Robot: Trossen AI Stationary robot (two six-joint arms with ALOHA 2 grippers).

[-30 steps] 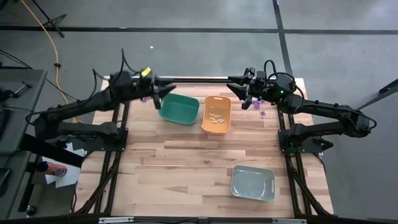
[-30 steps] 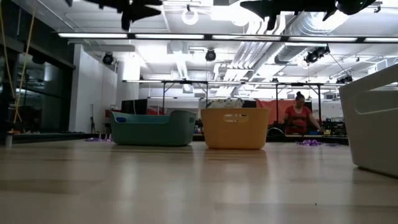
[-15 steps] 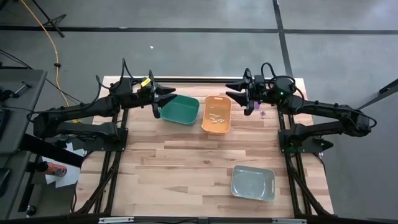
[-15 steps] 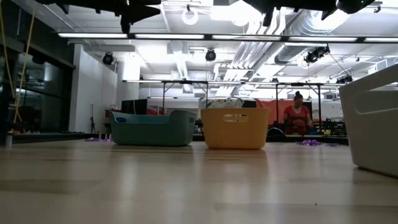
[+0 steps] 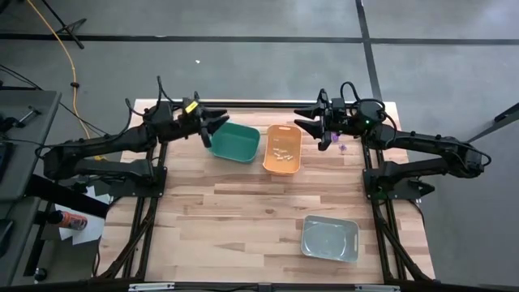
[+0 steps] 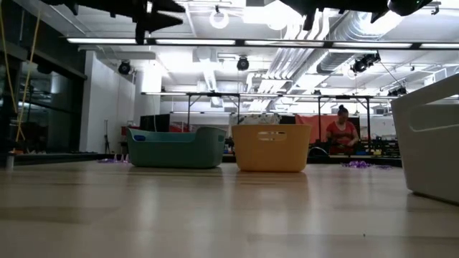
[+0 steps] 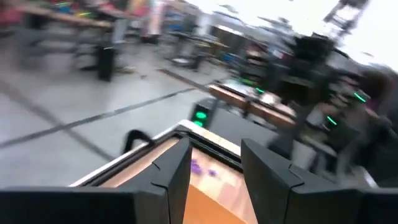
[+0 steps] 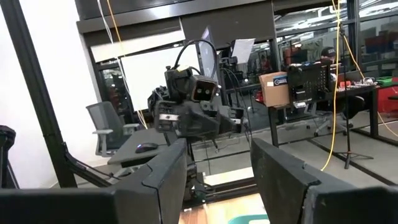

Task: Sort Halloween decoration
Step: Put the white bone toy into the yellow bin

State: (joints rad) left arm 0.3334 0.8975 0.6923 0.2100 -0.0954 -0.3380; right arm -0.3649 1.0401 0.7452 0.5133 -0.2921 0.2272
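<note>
Bins sat on the wooden worktop (image 5: 243, 211) in the high view: a green bin (image 5: 233, 142) and an orange bin (image 5: 283, 149) side by side toward the far edge, and a grey bin (image 5: 330, 238) alone near the front right. Whitish trinkets (image 5: 282, 152) lay scattered on the floor of the orange bin. Purple trinkets (image 5: 341, 148) lay loose on the worktop at the far right, just beside the right arm, and in the low view a small purple heap (image 6: 357, 165) showed right of the orange bin (image 6: 272, 147), with another purple bit (image 6: 109, 160) left of the green bin (image 6: 176, 147).

Both arms were raised well above the worktop, reaching inward toward each other. The left gripper (image 5: 212, 123) hung over the far left corner of the green bin, its fingers spread apart with nothing between them; its wrist view showed the two dark fingers (image 7: 171, 171) parted, worktop and purple trinkets (image 7: 203, 168) visible through the gap. The right gripper (image 5: 308, 123) hovered just right of the orange bin's far end, also spread wide and empty; its wrist view looked between its fingers (image 8: 165, 177) at the left arm opposite.

In the low view only the undersides of the arms showed along the top edge, and the grey bin's pale wall (image 6: 430, 140) filled the right side. A person (image 6: 343, 133) in red sat far back in the room.
</note>
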